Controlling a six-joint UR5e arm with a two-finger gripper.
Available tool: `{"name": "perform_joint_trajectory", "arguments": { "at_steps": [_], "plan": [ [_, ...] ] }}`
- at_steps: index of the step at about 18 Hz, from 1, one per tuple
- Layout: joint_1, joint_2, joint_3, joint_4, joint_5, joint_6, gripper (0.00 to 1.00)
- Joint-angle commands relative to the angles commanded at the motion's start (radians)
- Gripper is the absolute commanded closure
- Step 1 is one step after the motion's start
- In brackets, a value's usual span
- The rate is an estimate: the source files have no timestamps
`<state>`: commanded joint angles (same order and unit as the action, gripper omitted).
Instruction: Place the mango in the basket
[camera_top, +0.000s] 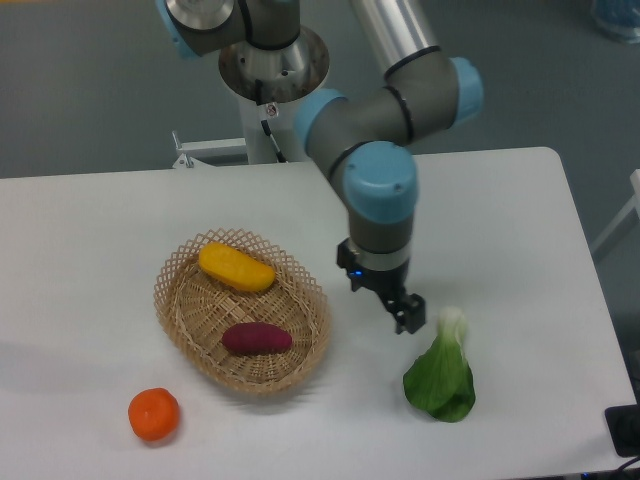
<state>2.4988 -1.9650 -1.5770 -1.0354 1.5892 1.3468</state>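
Observation:
The mango (236, 267), smooth and yellow-orange, lies inside the oval wicker basket (300, 330) at its far end. A dark purple tuber (257, 339) lies in the basket nearer the front. My gripper (403, 311) hangs to the right of the basket, above the table, between the basket and a leafy green vegetable. It holds nothing. Its fingers point down and away from the camera, and I cannot tell how far apart they stand.
A round orange tangerine (154, 414) sits on the white table (90, 260) at the front left. A green bok choy (442, 377) lies at the front right, just below my gripper. The arm's base stands at the table's back edge.

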Motion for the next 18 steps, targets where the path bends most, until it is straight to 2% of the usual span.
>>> {"name": "perform_joint_trajectory", "arguments": {
  "at_steps": [2,4,5,12,18],
  "plan": [
    [0.031,-0.003,0.031,-0.029,-0.003,0.037,0.0],
    [0.052,-0.014,0.072,-0.107,-0.003,0.119,0.0],
    [0.067,-0.017,0.083,-0.129,-0.002,0.142,0.0],
    [0.144,-0.022,0.084,-0.135,0.0,0.206,0.0],
    [0.146,-0.022,0.083,-0.133,0.005,0.207,0.0]
  ]
}}
